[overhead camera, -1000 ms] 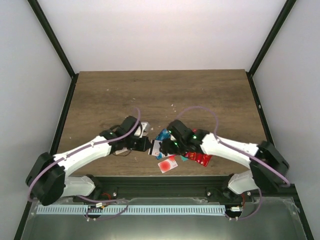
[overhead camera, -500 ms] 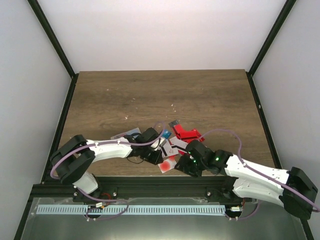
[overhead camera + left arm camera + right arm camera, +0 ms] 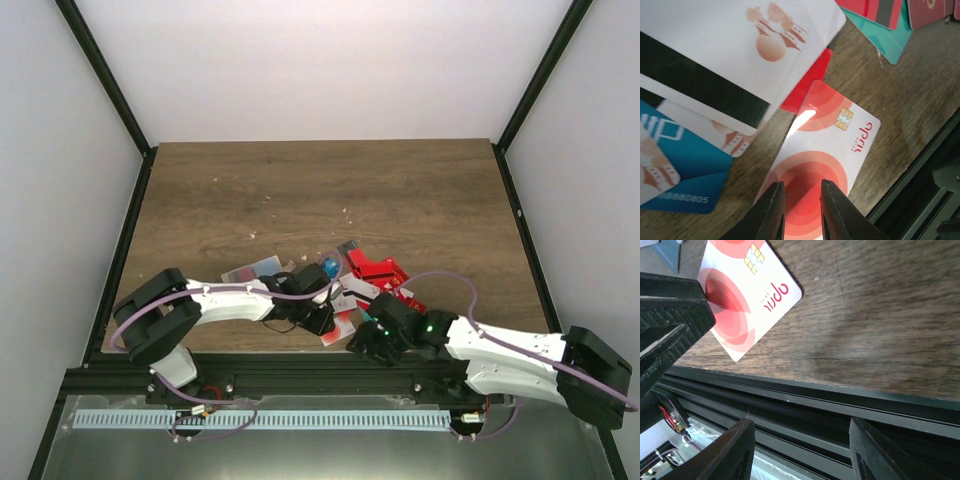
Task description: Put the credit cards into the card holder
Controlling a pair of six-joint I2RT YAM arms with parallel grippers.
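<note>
While the left gripper (image 3: 801, 212) hangs over the red-and-white chip card (image 3: 832, 150), jaws narrowly parted on nothing, the right gripper (image 3: 801, 450) gapes wide, empty, beside it. Other credit cards (image 3: 372, 268) heaped beyond it on the wooden table (image 3: 420, 190); walls (image 3: 300, 60) white.

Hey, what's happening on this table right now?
Two robot arms reach into a heap of credit cards near the front edge of the table. The left gripper, jaws narrowly apart, sits over a white-and-red chip card. The right gripper hangs open beside it, holding nothing.
</note>
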